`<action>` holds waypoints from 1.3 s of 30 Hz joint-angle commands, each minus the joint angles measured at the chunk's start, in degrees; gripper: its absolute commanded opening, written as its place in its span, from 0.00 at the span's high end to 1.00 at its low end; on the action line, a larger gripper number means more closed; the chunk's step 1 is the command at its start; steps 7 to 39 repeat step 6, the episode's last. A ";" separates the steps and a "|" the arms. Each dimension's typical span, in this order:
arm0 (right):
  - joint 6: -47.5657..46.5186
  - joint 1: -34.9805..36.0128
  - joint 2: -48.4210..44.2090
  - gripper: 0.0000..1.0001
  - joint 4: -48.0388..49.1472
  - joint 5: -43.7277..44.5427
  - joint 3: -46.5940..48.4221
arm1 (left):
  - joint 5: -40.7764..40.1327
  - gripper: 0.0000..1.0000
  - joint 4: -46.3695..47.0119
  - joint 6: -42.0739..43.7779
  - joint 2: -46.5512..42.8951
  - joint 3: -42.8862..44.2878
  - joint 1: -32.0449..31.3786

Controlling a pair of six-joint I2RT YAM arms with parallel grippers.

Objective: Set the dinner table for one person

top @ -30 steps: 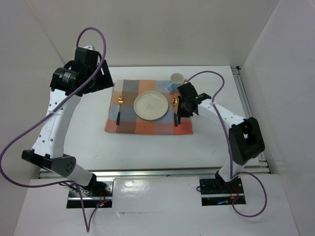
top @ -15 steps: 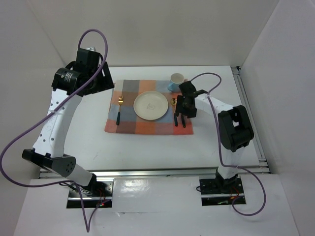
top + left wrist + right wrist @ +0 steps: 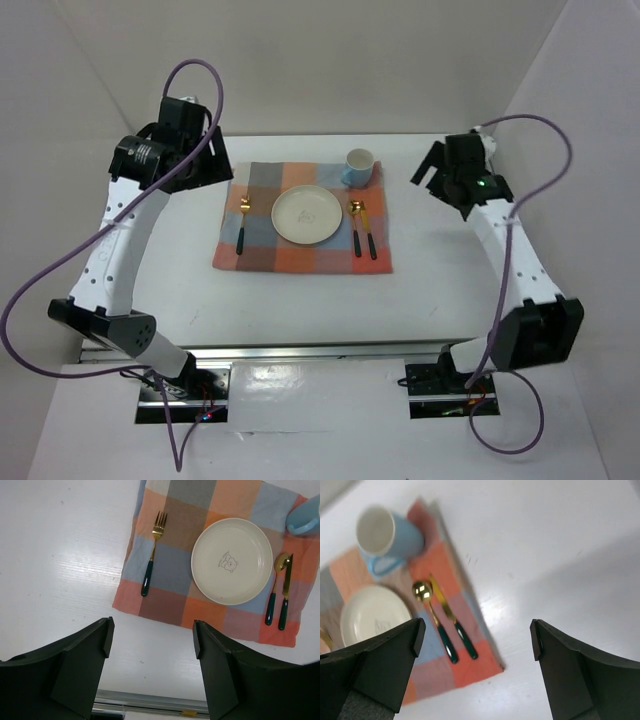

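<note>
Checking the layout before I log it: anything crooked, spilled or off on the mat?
Nothing stands out. The plate sits centred on the checked mat, with the fork to its left. The spoon and knife lie side by side to its right, handles toward the arms. The mug stands upright at the far right corner. No spill or damage visible.

Bare white table [image 3: 300, 300] gives open room along the near edge of the checked mat [image 3: 262, 255] and down both its sides. On the mat the plate [image 3: 307, 214] fills the middle, with the fork [image 3: 242, 225] just left and the spoon [image 3: 356, 230] and knife [image 3: 369, 236] side by side just right, leaving slim gaps. The upright mug [image 3: 359, 163] blocks the far right corner. An arm leans over each side strip.
</note>
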 commanded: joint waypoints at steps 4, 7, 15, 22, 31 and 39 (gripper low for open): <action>0.74 -6.20 -9.92 0.00 -3.62 6.36 -3.84 | 0.31 0.18 2.16 1.95 0.04 2.24 0.67; 0.73 -6.82 -12.54 0.00 -3.10 8.03 -5.76 | 0.31 0.18 3.82 1.95 0.03 1.01 0.67; 0.73 -6.82 -12.54 0.00 -3.10 8.03 -5.76 | 0.31 0.18 3.82 1.95 0.03 1.01 0.67; 0.73 -6.82 -12.54 0.00 -3.10 8.03 -5.76 | 0.31 0.18 3.82 1.95 0.03 1.01 0.67; 0.73 -6.82 -12.54 0.00 -3.10 8.03 -5.76 | 0.31 0.18 3.82 1.95 0.03 1.01 0.67; 0.73 -6.82 -12.54 0.00 -3.10 8.03 -5.76 | 0.31 0.18 3.82 1.95 0.03 1.01 0.67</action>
